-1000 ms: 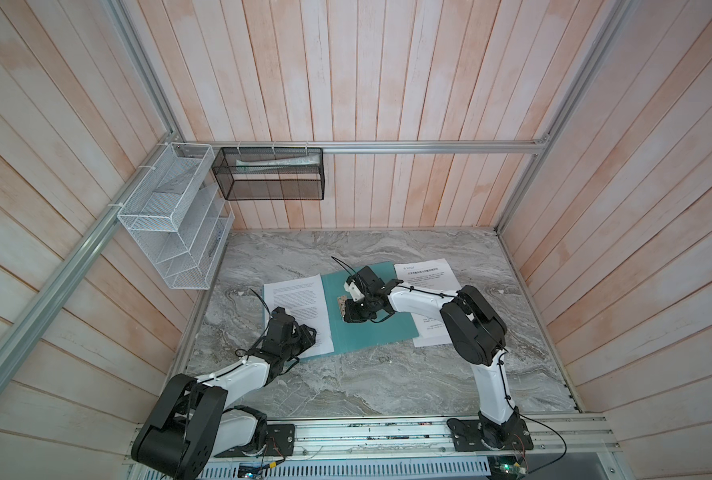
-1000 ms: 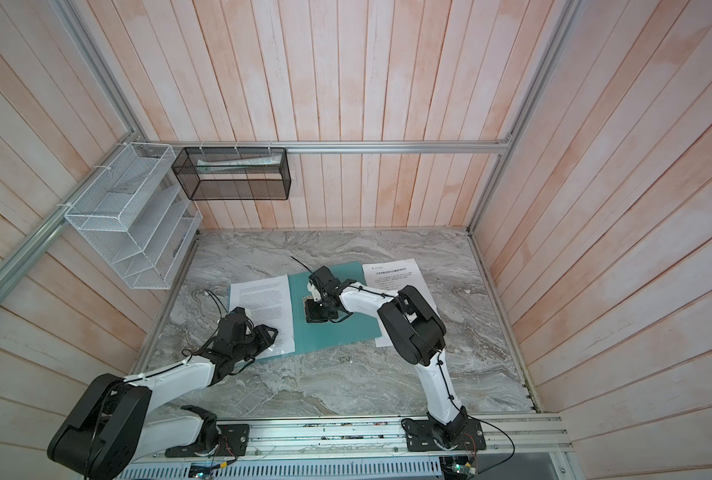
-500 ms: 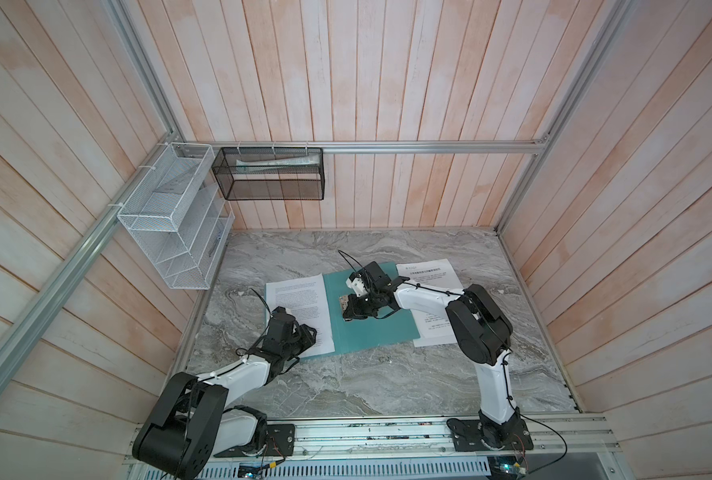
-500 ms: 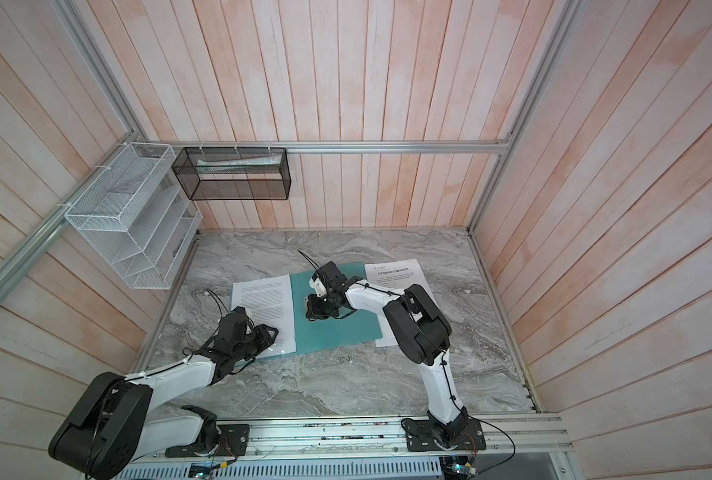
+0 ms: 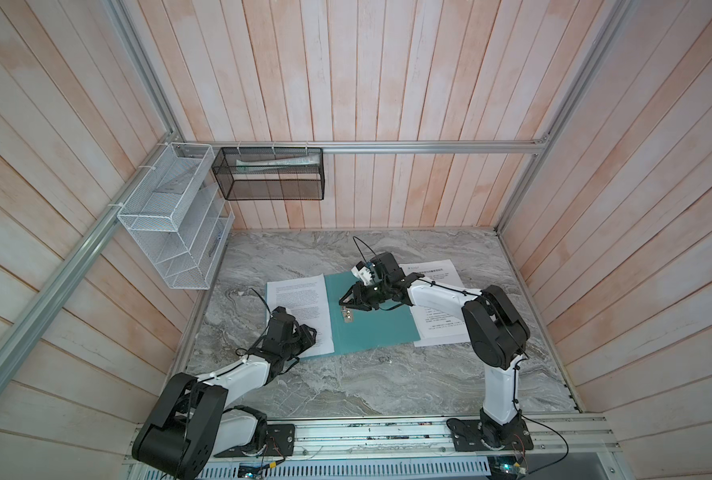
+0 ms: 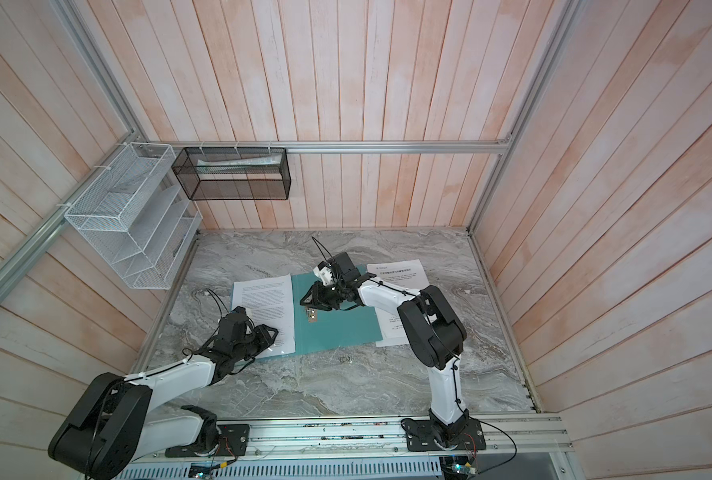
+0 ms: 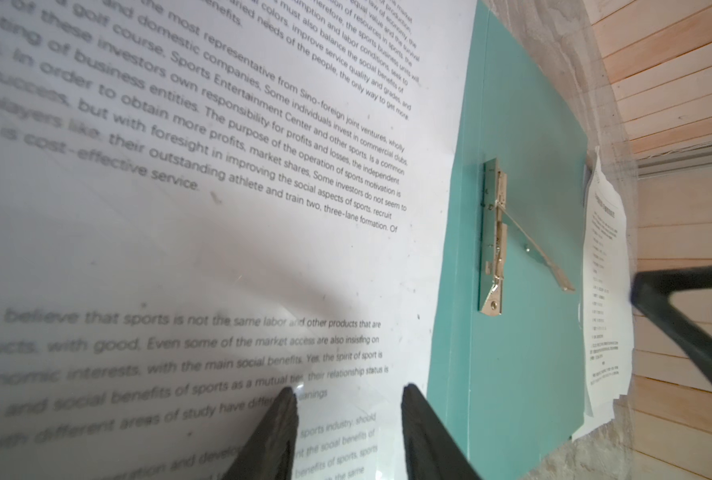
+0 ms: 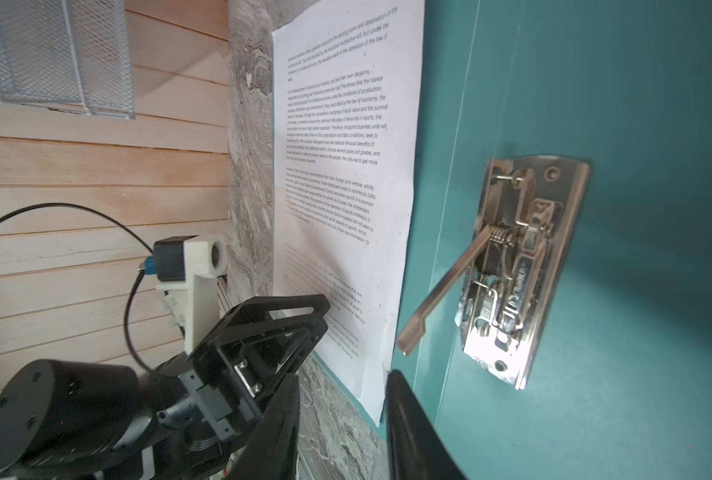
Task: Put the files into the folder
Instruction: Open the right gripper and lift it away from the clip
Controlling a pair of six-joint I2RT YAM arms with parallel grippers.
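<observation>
At centre of both top views: folder (image 5: 370, 328) open flat; files (image 5: 437, 274) lie either side of clip (image 5: 348, 316). Right gripper (image 5: 342, 302) above clip, parted, empty; left gripper (image 5: 312, 332) parted over left sheet (image 5: 300, 299). Risk: raised lever (image 8: 441, 286), if bumped, snaps shut, blocking sheets.

Soft even light; files (image 7: 96, 232) blurred close up; metal clip (image 8: 512, 291) glaring.
</observation>
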